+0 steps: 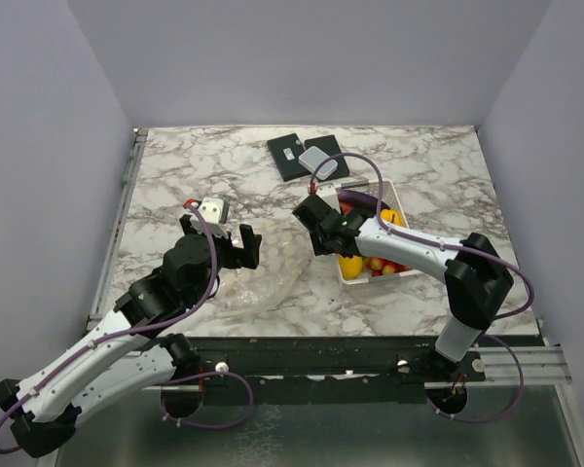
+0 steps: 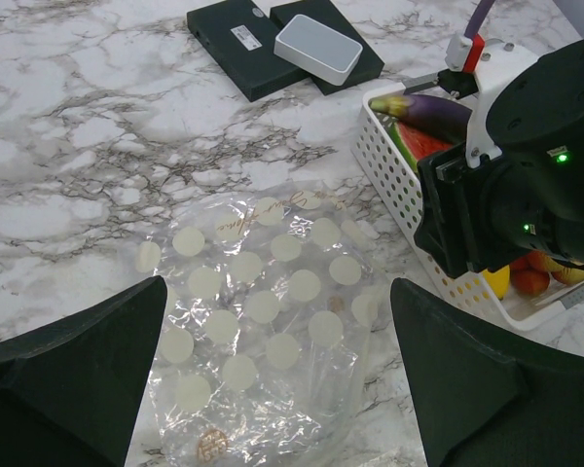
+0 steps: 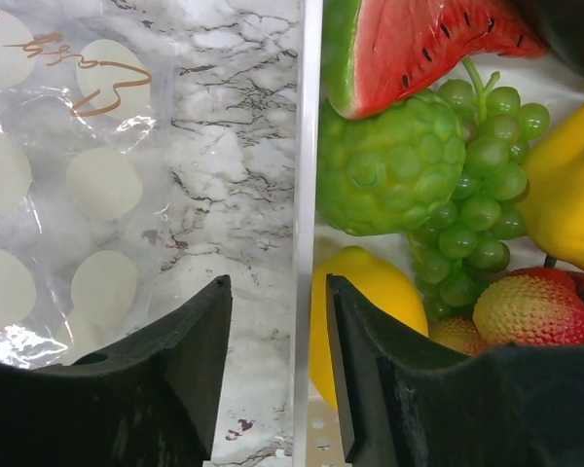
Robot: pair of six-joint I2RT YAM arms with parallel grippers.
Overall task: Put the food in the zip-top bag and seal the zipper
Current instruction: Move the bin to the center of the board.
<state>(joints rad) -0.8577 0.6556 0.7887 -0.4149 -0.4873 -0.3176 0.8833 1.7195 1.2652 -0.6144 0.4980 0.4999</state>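
Left claw (image 2: pixel 277 292) is spread wide with nothing between its fingers, hanging over the zip-top bag (image 2: pixel 248 243); the bag lies flat and crumpled on the table (image 2: pixel 68 126), about mid-way along it and toward the near edge, just left of the white basket (image 2: pixel 394 185); I can't pick out the zipper strip from any camera; over on the right, my right claw (image 3: pixel 277 292) is down at the basket's left wall, one finger outside over the marble and the other inside, the white rim running up between them; the jaws are narrowed but apart, and I see no pinch on the rim and nothing held; all the food I can see sits in the basket, on the right half of the table; the lemon (image 3: pixel 365 292) is right under the inside finger, green grapes (image 3: pixel 477 185) just beyond it, a bumpy green fruit (image 3: pixel 389 165) against the wall, the watermelon slice (image 3: pixel 419 44) leaning over that, a strawberry (image 3: pixel 530 306) beside the grapes; the purple eggplant (image 2: pixel 438 107) lies at the basket's far end; at the table's far edge, flat black boxes (image 2: pixel 234 34) with a pale grey case (image 2: pixel 316 47) on top.
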